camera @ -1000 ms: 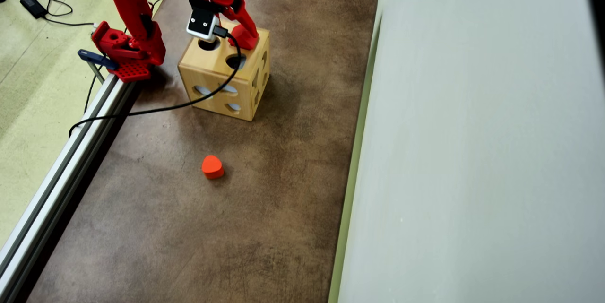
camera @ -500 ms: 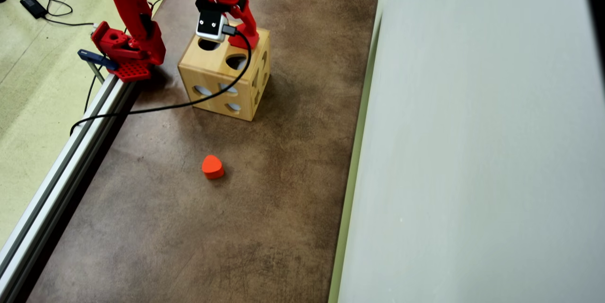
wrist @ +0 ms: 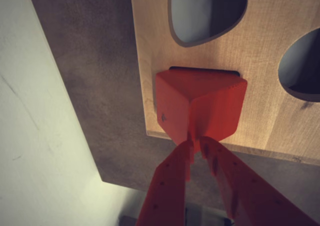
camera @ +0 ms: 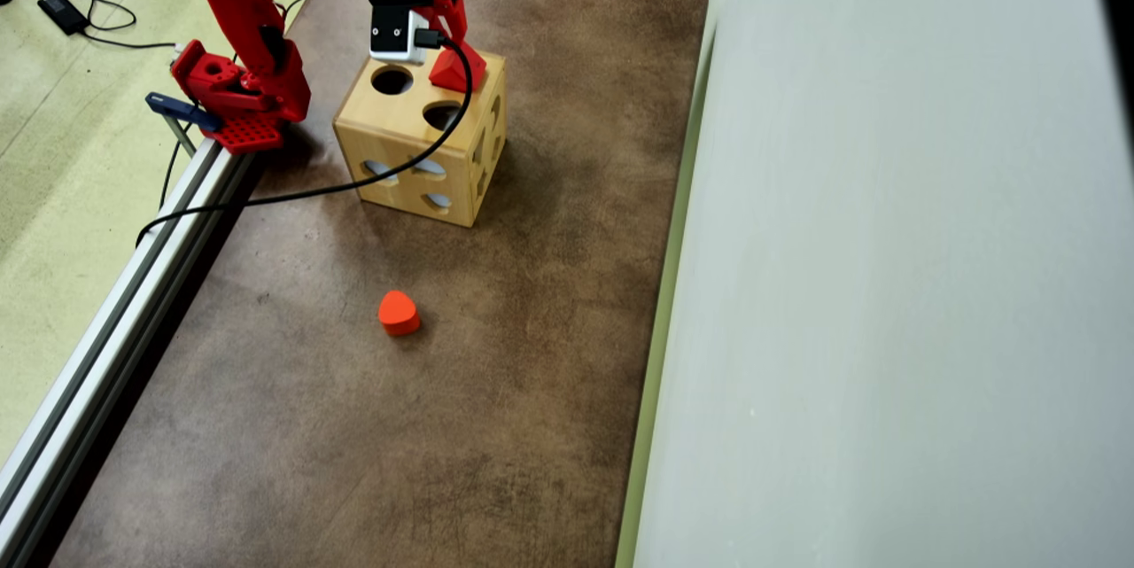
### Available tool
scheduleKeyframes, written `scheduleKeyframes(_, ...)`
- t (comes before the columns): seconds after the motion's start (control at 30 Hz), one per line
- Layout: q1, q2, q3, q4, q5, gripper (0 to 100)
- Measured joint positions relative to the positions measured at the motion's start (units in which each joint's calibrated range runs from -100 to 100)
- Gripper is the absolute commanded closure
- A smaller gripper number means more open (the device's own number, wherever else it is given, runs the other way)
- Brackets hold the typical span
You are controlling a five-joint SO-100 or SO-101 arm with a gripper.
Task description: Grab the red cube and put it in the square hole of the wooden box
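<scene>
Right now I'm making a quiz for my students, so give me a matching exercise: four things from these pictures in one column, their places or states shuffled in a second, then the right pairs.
Things:
1. cube
2. orange block
3. box
4. round hole

Places or states:
A. lies alone on the bare table, away from the arm
B. open in the box's top face, nothing in it
C. stands on the table near the arm's base
D. at the tips of the shut pincer, sitting at the square hole on the box's top

Pairs: 1-D, 2-A, 3-C, 4-B
</scene>
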Motion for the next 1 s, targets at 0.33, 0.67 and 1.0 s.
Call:
scheduleKeyframes(0.33, -0.9, 1.3, 2.6, 5.0, 0.2, 77)
scheduleKeyframes(0.67, -0.9, 5.1, 2.9, 5.4, 0.3, 76)
scheduleKeyframes(1.0, -5.0, 10.3, 1.2, 7.1, 0.1, 90)
